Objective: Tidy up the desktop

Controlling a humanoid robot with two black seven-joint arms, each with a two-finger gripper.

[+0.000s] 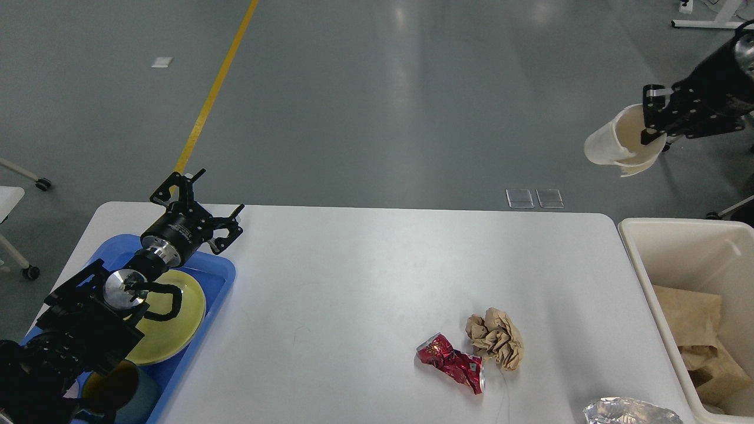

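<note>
Right gripper (pixel 654 118) clamps cup (pixel 618 141) rim; carry it fully over bin (pixel 636 247) before releasing. Left gripper (pixel 197 203) apart, idle.

A yellow floor line (pixel 215 88) runs toward 12 o'clock across the grey floor (pixel 412 88); two clear floor plates (pixel 535 198) lie toward 1 o'clock.

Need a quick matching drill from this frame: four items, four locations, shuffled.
Items:
1. crushed red can
2. yellow plate
3. white cup
4. brown paper bag

Places:
A. inside the cream bin
B. held by the right end effector, off the desktop
C. on the desktop beside the crumpled brown paper
D. in the blue tray

Pairs: 1-C, 2-D, 3-B, 4-A
</note>
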